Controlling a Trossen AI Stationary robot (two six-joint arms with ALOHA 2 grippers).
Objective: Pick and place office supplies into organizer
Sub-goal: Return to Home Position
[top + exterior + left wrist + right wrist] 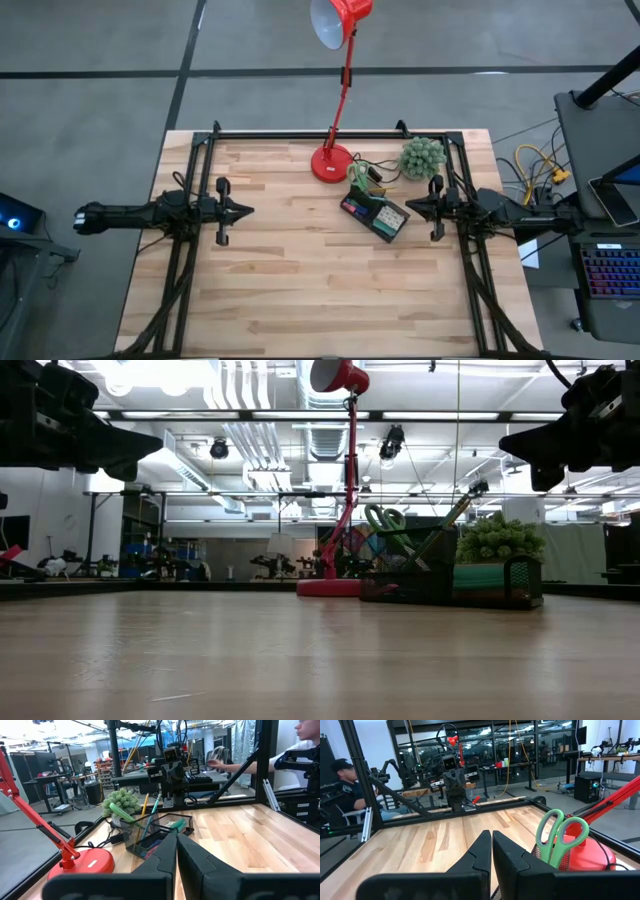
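Returning to the home position appears to be the step in hand. The left gripper [245, 210] and right gripper [412, 207] are held above the table [300, 290] at opposite sides, fingertips pointing at each other. On each gripper the fingers are drawn together to a thin slit and carry nothing.

Location of task items:
- The black mesh organizer [377, 216] sits on the table just ahead of the right fingertips and slightly to one side. It is well apart from the left fingertips, across the table.
- The green-handled scissors [559, 836] stand upright in it, handles up.
- A yellow pencil [145, 806] leans in the same holder.
- No loose supplies show on the bare wood.

Next move: probably none beyond settling. If either arm travels further, it should draw away from the organizer, not toward it.

Surroundings and obstructions:
- The red desk lamp [332, 162] stands just beyond the organizer, and its stem rises above finger height.
- The green ball-shaped plant [422, 157] sits near the right fingers, off to the side.
- A person [344, 774] sits beyond the table frame, clear of both arms.
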